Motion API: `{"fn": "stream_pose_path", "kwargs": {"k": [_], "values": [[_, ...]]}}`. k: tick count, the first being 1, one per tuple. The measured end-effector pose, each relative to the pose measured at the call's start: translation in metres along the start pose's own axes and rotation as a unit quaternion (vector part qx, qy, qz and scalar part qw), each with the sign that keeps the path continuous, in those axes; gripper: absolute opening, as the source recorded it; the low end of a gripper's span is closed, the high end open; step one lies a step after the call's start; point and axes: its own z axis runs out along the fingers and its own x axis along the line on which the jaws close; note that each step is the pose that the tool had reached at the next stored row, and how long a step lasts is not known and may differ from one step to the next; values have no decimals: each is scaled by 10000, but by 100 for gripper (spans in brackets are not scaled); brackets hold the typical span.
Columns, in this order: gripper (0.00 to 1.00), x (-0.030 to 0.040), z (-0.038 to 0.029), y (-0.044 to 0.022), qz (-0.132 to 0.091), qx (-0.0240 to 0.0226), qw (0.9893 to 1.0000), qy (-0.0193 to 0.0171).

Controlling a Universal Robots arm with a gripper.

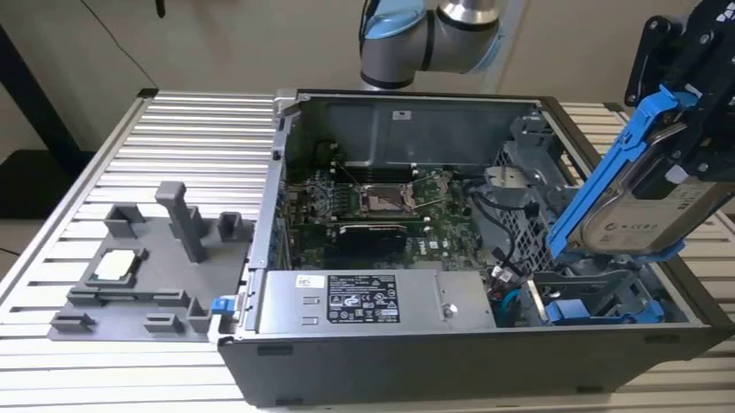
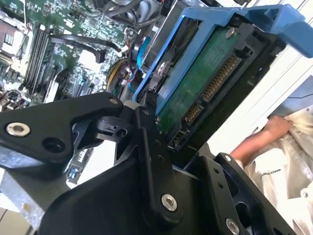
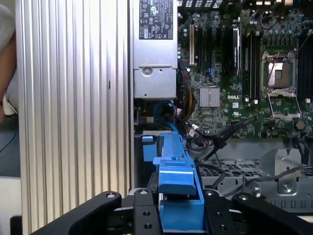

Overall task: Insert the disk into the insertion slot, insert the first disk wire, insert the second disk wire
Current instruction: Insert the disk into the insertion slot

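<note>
Disk (image 1: 641, 219) hangs tilted, clamped in the part-open end effector (image 3: 178, 213), above the insertion slot (image 1: 603, 288).

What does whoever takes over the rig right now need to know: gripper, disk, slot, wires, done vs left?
Gripper: clamped on the flat silver-grey disk in its bright blue plastic frame. It holds the disk tilted above the open grey computer case, at the exterior view's right.
Insertion slot: grey sheet-metal bay just below the disk; the disk is not in it.
Wires: loose black cables lie inside the case near the slot. The disk's connector edge is bare in the second wrist view.
Done: disk in grasp.
Left: disk insertion, both disk wires.
</note>
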Motion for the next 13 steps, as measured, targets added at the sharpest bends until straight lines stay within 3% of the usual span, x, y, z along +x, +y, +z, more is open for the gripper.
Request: {"fn": "stream_pose_path", "kwargs": {"k": [13], "values": [[33,6,138,-4,-62,27,10000,0]]}}
